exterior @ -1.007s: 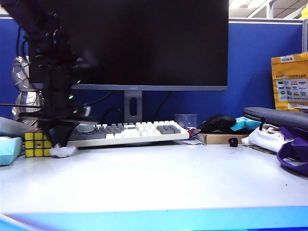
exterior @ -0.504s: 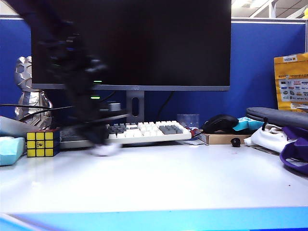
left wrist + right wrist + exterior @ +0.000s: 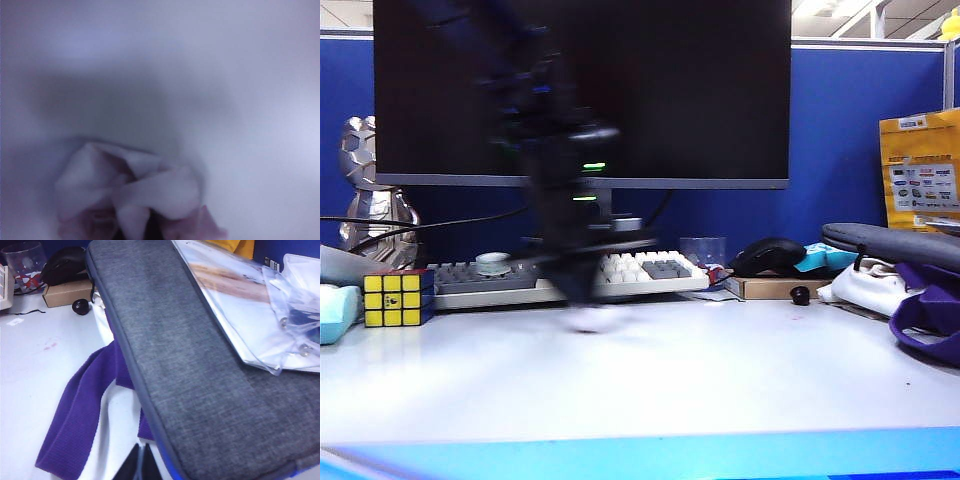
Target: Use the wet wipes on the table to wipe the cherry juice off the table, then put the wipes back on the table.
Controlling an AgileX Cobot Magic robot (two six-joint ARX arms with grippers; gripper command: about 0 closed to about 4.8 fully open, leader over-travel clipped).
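My left gripper (image 3: 582,300) is a dark blur low over the white table (image 3: 720,380), in front of the keyboard. It is shut on the wet wipes (image 3: 588,318), a small white crumpled wad at the tabletop. In the left wrist view the wet wipes (image 3: 135,192) bulge out from the left gripper (image 3: 142,232), pink-stained at the pinch. A faint reddish smear of cherry juice (image 3: 50,345) lies on the table near a small black ball (image 3: 80,306). My right gripper (image 3: 141,466) is shut and empty above a white bag with purple straps (image 3: 80,410).
A keyboard (image 3: 650,268) and a monitor (image 3: 670,90) stand behind the left arm. A Rubik's cube (image 3: 392,298) and a pale blue block (image 3: 330,312) sit at the left. A mouse (image 3: 770,255), grey sleeve (image 3: 890,243) and purple-strapped bag (image 3: 925,315) crowd the right.
The left arm has swept to the right, from beside the Rubik's cube to the front of the keyboard's middle, taking the wipes along the tabletop. The right arm has not moved.
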